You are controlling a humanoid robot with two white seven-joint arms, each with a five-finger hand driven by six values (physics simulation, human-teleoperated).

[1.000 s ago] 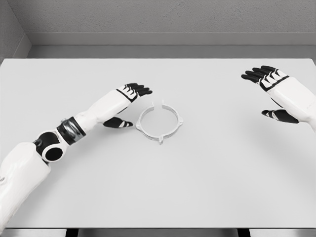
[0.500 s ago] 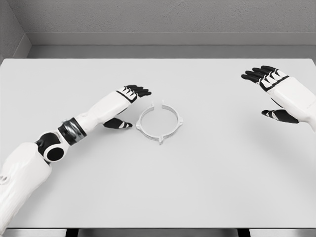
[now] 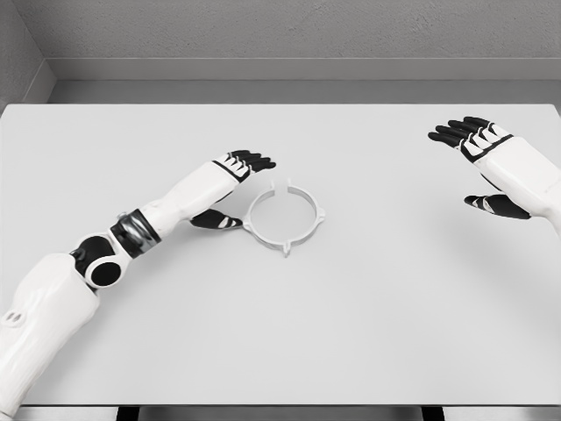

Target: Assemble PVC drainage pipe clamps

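Since half a second ago the left arm has slid a little toward the clamp, so that its thumb now sits just beside the ring's rim at nine o'clock, where before there was a clear gap; whether it touches cannot be told. The right arm and the clamp have stayed where they were.

One white table [image 3: 280, 333] fills most of the view. Two white arms reach over it. The left one comes in from seven o'clock and runs up toward the middle. The right one enters at three o'clock.

There are two hands. The left hand [image 3: 235, 189] has its fingers [image 3: 252, 160] stretched forward and relaxed, thumb low beside the ring, holding nothing. The right hand [image 3: 485, 167], at about two o'clock and well apart from the clamp, is likewise spread, fingers extended and thumb held below, empty.

One pipe clamp [image 3: 284, 216] lies flat on the table just above the centre: a thin white ring with a gap at twelve o'clock and small lugs around its rim.
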